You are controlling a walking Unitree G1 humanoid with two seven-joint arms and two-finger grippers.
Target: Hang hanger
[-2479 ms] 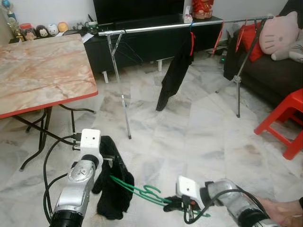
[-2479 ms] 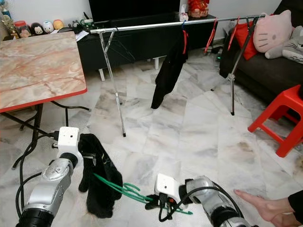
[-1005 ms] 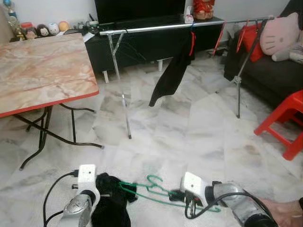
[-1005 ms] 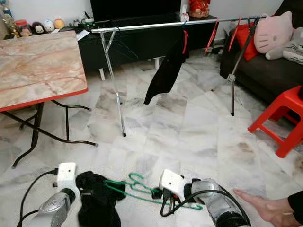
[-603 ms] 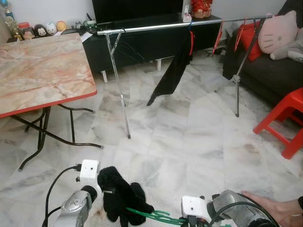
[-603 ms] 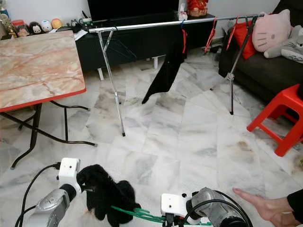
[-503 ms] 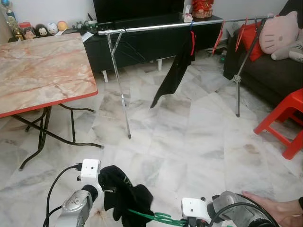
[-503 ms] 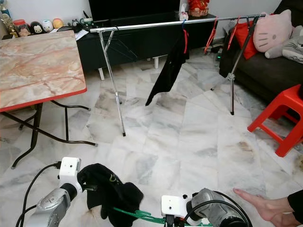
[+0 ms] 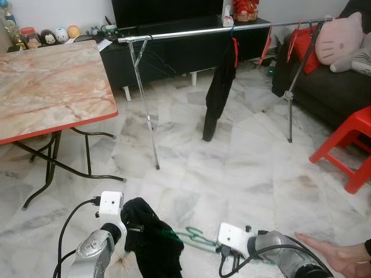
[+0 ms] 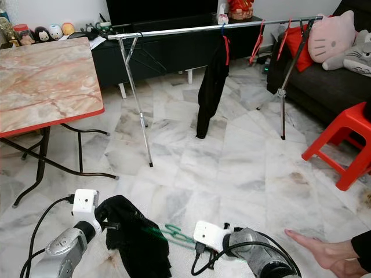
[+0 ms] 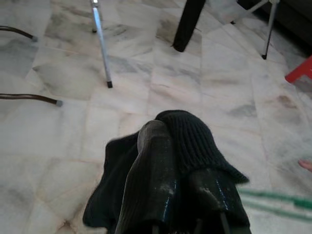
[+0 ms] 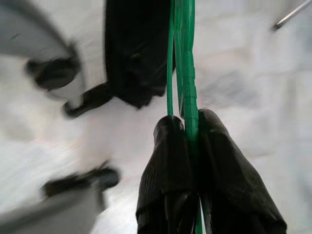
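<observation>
A pale marble-tiled floor (image 9: 243, 168) carries everything — a folding table (image 9: 52, 87) with a marble-pattern top and red edge stands at the left, a metal clothes rack (image 9: 151, 98) spans the far middle, a red plastic stool (image 9: 348, 145) sits at the right, and a dark sofa (image 9: 324, 92) lies beyond it.

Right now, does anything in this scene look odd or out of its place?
Yes. A person's bare foot rests low beside the right gripper, which pinches the green hanger. The black garment droops bunched from the left gripper, not spread on the hanger.
</observation>
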